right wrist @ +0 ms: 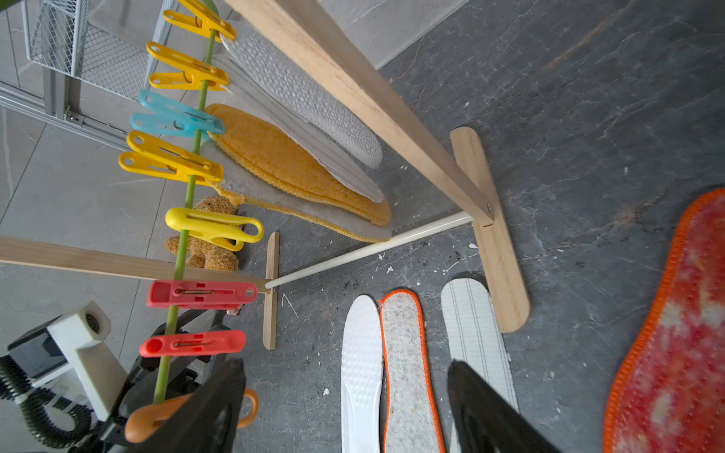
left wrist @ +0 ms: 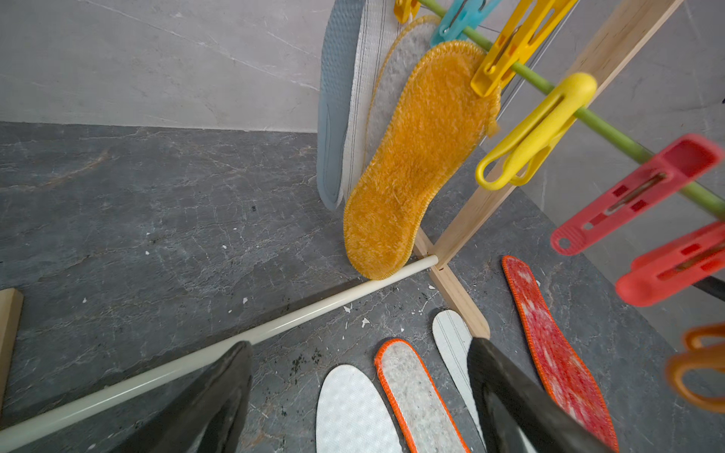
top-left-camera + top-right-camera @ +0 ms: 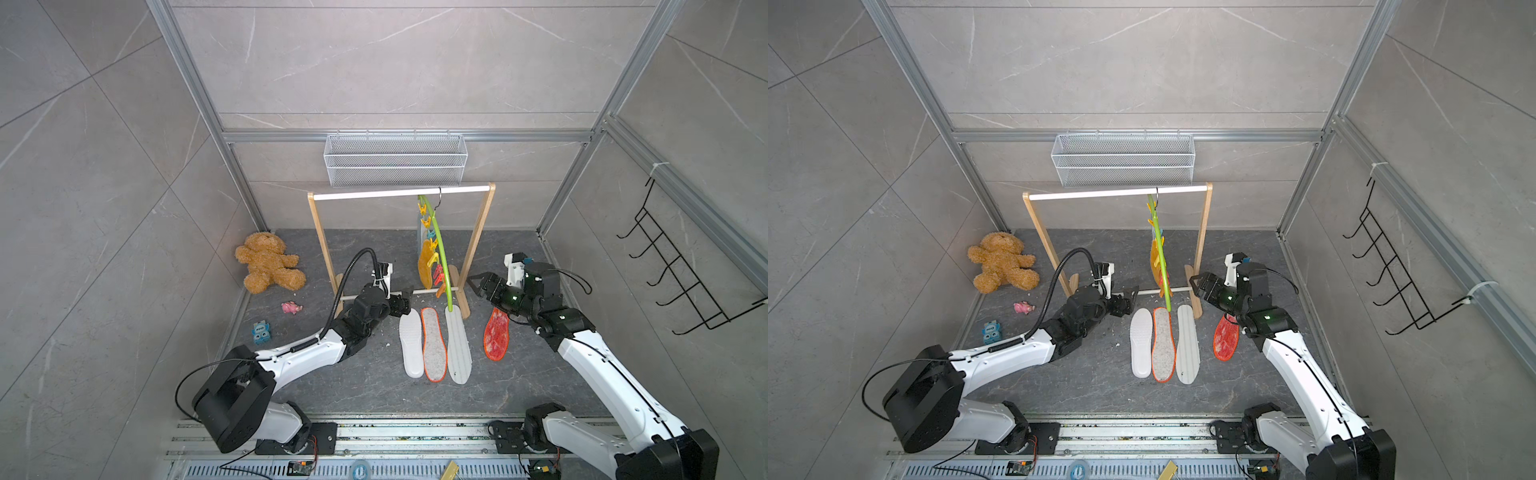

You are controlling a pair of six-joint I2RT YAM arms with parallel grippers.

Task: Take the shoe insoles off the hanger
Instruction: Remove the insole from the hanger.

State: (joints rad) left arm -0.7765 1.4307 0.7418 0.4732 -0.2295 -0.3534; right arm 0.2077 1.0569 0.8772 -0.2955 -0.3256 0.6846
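I have both arms low in front of the wooden rack (image 3: 478, 232). The left tool (image 3: 405, 296) is spread wide with nothing between its fingers, close to the rack's bottom rod and the toe of the white insole (image 3: 411, 343). The right tool (image 3: 473, 286) is parted too and holds nothing. It hovers near the rack's right foot, beside the low end of the hanger (image 3: 441, 253).

The hanger is a lime-green bar that hangs by a dark hook from the white rail, towards the rail's right end. Four insoles are clipped to it: a blue-grey insole (image 2: 331, 117), a striped insole (image 2: 363, 78), a felt insole (image 2: 396, 66) stitched in yellow, and an orange-yellow insole (image 2: 416, 164) whose lower end reaches the bottom rod. A yellow clip (image 2: 537, 129) and a red clip (image 2: 635, 192) grip nothing.

Four more insoles lie flat on the table (image 3: 374, 374). The white one, a grey insole (image 3: 433, 345) with an orange rim and a second striped insole (image 3: 457, 345) lie side by side, and a red fuzzy insole (image 3: 496, 334) lies apart to the right.

The only print I can find is on the blue toy (image 3: 261, 331), and it is too small to read. The table is a dark grey stone-look slab flecked with white crumbs. The walls are pale marbled panels in an aluminium frame. A teddy bear (image 3: 268, 268) and a pink toy (image 3: 291, 307) lie at the left, a wire basket (image 3: 395, 160) hangs on the back wall, and black hooks (image 3: 681, 266) are on the right wall.
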